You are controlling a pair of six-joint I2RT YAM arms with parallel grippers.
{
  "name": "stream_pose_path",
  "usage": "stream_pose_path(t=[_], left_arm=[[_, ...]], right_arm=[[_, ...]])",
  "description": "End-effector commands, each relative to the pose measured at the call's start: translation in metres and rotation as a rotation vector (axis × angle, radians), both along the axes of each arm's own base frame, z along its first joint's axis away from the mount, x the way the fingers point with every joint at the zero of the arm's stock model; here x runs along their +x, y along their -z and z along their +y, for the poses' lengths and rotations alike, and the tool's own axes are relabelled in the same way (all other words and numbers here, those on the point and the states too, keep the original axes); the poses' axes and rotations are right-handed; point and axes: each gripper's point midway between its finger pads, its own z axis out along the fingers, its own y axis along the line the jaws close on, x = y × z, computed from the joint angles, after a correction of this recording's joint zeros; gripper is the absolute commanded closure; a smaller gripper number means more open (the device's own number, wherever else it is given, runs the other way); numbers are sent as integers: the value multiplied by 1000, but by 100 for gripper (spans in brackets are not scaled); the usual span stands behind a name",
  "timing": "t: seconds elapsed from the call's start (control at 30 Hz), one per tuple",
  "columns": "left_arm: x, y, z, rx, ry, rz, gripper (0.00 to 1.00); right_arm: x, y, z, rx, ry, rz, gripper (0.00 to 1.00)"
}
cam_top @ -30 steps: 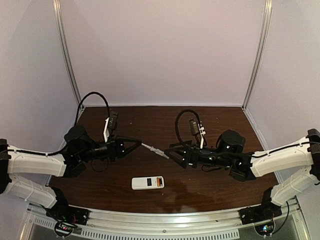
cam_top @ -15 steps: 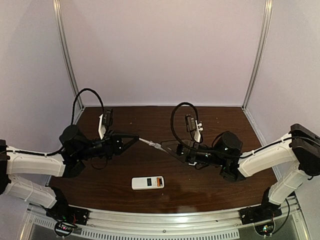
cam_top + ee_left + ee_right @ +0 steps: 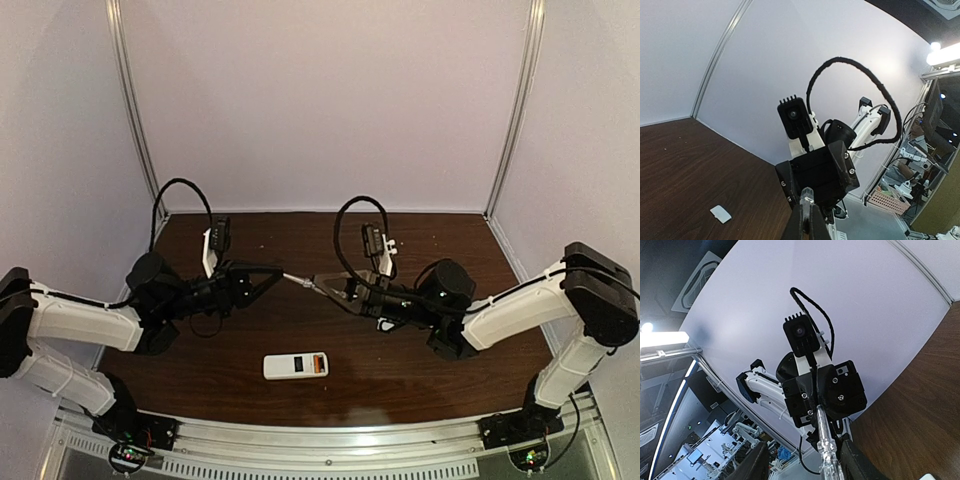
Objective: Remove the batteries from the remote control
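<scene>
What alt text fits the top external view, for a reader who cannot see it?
Two robot arms meet tip to tip over a dark wooden table, a thin screwdriver bridging them: the left gripper is shut on one end, the right gripper brackets the other. The white remote control lies untouched nearer the arm bases.
</scene>
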Motion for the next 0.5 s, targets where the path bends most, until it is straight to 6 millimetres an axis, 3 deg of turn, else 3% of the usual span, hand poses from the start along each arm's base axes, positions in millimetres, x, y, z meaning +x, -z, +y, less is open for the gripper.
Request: stream_pose_path(t=[0.0,0.1,0.47], left_arm=[[6,-18,2,-60,-23,-46,100],[8,-16,1,-56,-31,-45,100],[11,-10,0,-60,-43,-52,100]], right_arm=[[1,-20,0,74,-3,-35,53],[2,-19,2,72,-2,-33,59],[6,-19,7,66,-3,-27,68]])
